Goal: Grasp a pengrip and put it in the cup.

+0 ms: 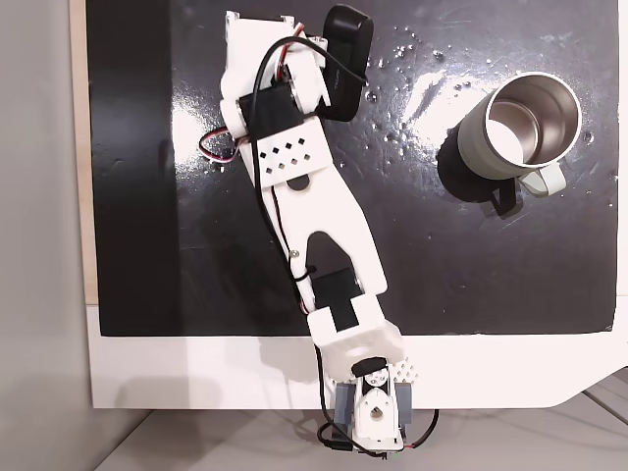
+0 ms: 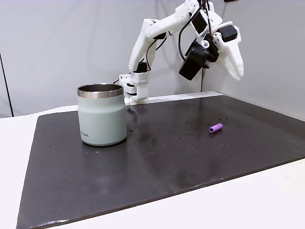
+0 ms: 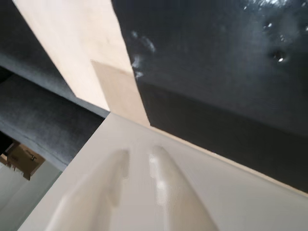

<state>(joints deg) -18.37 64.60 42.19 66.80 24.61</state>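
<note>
The light-purple pengrip point(image 2: 216, 128) lies on its side on the black mat, right of centre in a fixed view. Well to its left stands the pale grey-green cup point(image 2: 101, 114), upright and apart from it; seen from above, the cup point(image 1: 520, 126) shows a shiny steel inside with nothing in it. My gripper point(image 2: 237, 75) hangs high over the mat, up and behind the pengrip, fingers pointing down. From above, the gripper point(image 1: 257, 22) is at the top edge and the arm hides the pengrip. In the wrist view the gripper point(image 3: 139, 154) has its white fingers close together, holding nothing.
The black mat point(image 1: 442, 255) covers a white table point(image 1: 196, 373). A pale wooden strip point(image 3: 72, 43) runs along the mat's edge. The arm's base point(image 1: 373, 412) is clamped at the table's front edge. Water-like spots point(image 1: 412, 59) glisten on the mat near the cup.
</note>
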